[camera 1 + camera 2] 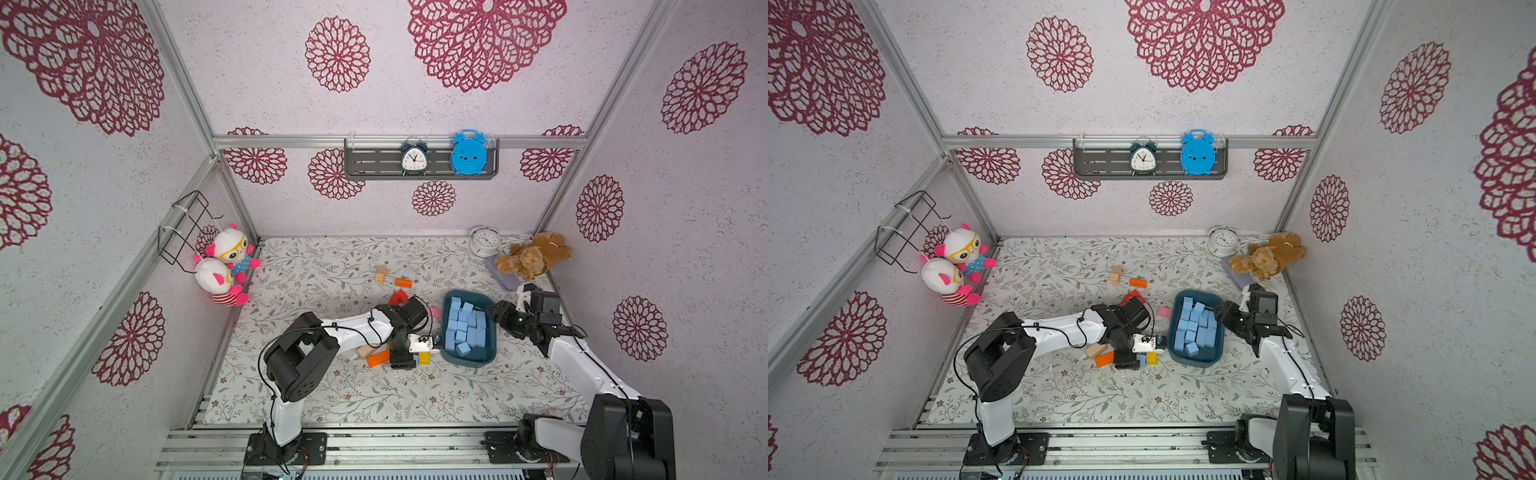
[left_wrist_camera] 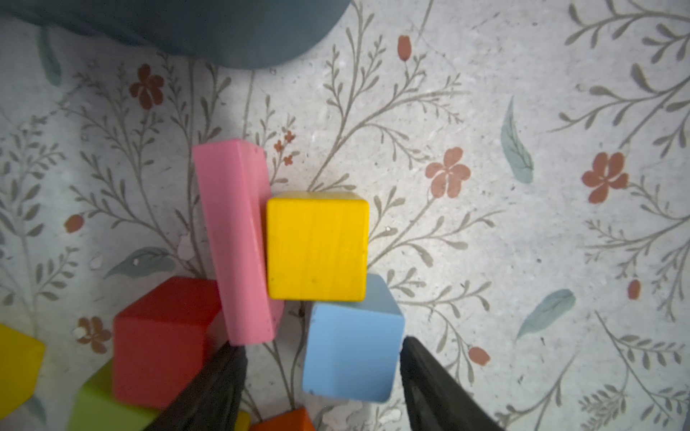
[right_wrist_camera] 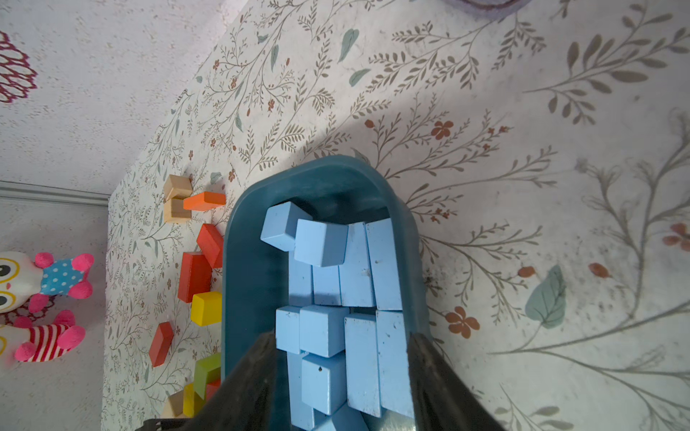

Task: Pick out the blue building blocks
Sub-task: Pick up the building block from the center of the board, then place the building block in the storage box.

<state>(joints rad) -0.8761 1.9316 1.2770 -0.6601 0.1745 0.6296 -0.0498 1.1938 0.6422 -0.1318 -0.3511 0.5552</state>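
Several blue building blocks (image 1: 465, 328) (image 1: 1196, 328) (image 3: 354, 268) fill the dark teal tub (image 1: 469, 359) (image 1: 1196, 360) (image 3: 254, 224). One more blue block (image 2: 353, 354) (image 1: 415, 358) lies on the mat left of the tub, against a yellow cube (image 2: 317, 246). My left gripper (image 2: 321, 347) (image 1: 409, 360) is open around this block. One of its fingers (image 2: 429, 380) touches the block's side; the other stands apart from it. My right gripper (image 3: 341, 336) (image 1: 496, 311) (image 1: 1223, 311) hangs open over the tub's right side, holding nothing.
A pink brick (image 2: 235, 242), a red cube (image 2: 164, 339), and green and orange blocks crowd the loose blue block. Red, orange (image 1: 403, 283) and tan (image 1: 380, 276) blocks lie farther back. A teddy bear (image 1: 534, 255) and a clock (image 1: 484, 240) sit back right, plush toys (image 1: 228, 266) back left.
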